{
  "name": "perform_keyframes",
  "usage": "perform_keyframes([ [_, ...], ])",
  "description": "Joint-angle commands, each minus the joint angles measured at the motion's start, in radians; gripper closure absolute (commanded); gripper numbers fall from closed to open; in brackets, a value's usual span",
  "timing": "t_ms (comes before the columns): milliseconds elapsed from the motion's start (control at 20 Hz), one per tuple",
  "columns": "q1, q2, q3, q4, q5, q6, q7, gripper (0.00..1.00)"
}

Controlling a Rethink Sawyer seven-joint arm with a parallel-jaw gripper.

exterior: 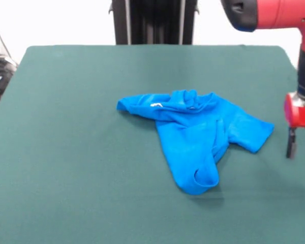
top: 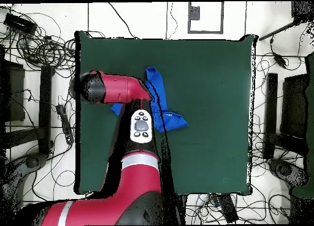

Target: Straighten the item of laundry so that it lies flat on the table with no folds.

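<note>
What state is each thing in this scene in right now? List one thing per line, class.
T-shirt: crumpled and folded over itself, not flat, lying free on the table.
Table: covered in green cloth, bearing only the shirt.
Claw: beside the shirt's sleeve, apart from it, holding nothing; open.
Arm: reaching over the table, covering part of the shirt from above.

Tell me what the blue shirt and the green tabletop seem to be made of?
The blue shirt looks like soft, thin knit fabric, probably cotton: it bunches and folds limply. The green table seems covered in matte, felt-like cloth: even, no shine, no visible weave.
</note>
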Motion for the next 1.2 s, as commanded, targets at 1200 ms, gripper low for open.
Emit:
perform_keyframes([
  [1200,-0.252,-0.121,0.103,0.255,-0.136,0.032,-0.011,0.0],
])
